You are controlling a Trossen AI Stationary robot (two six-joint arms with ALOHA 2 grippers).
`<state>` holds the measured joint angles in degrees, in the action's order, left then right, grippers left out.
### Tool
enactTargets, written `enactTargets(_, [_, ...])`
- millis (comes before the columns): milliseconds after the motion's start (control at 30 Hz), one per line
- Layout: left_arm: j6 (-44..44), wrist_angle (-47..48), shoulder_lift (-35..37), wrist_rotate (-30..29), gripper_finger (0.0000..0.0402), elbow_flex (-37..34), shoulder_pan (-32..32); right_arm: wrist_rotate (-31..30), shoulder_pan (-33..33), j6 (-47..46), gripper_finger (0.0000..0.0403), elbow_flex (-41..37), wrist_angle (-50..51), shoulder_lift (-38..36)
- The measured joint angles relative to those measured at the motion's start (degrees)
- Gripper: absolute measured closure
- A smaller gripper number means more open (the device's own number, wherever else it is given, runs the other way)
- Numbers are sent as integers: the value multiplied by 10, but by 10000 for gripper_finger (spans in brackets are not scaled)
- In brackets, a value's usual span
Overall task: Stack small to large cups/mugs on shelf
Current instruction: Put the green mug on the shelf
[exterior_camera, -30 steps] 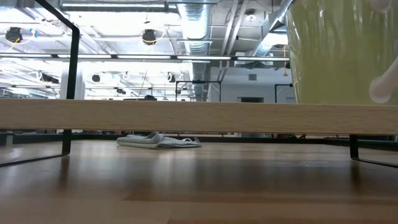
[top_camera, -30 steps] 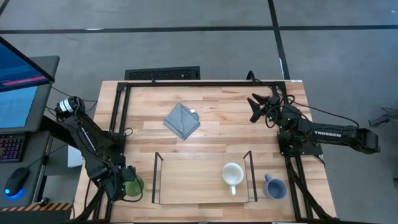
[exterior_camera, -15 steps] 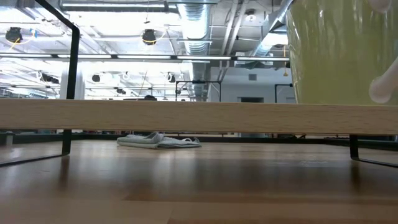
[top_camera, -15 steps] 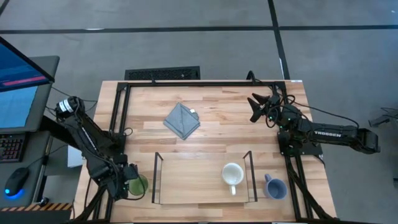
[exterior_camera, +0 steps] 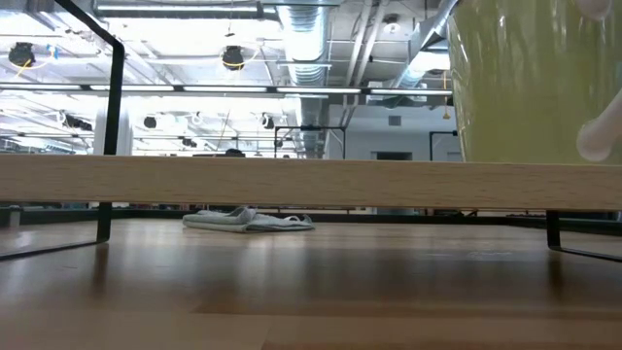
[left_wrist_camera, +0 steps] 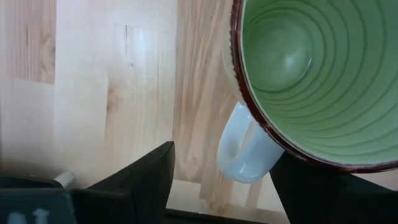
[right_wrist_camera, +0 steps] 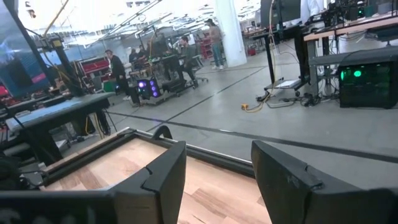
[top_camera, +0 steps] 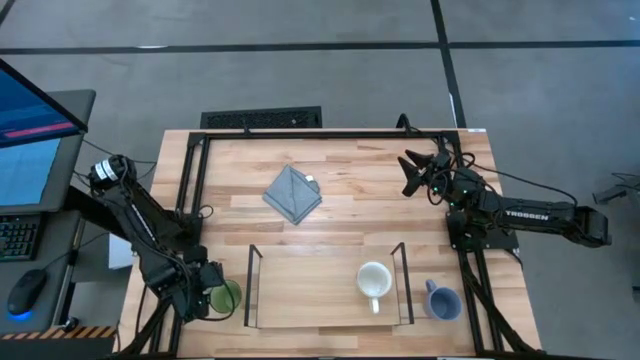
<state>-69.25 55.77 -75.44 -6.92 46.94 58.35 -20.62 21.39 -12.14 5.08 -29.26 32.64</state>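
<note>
Claw on our left [top_camera: 205,298] hovers at the surface's near-left corner, fingers spread wide around the green mug's handle, not yet pinching. We reckon it's glazed, stiff and slippery, so the rim wall beside the handle [left_wrist_camera: 245,149] suits best. Next comes the shelf [top_camera: 300,285] carrying the white mug [top_camera: 373,280], then the blue-grey mug [top_camera: 443,301] beside it. Our right claw [top_camera: 412,172] waits far back, partly open, empty.
</note>
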Motion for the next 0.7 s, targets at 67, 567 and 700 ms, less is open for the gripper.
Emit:
enactTargets(67, [1,0,0,0,161,0,0,0,0,0,198,0,0,0])
enactTargets(567, [26,-3,0,0,243,0,0,0,0,0,198,0,0,0])
enactTargets(700, [25,-3,0,-3,266,0,0,0,0,0,198,0,0,0])
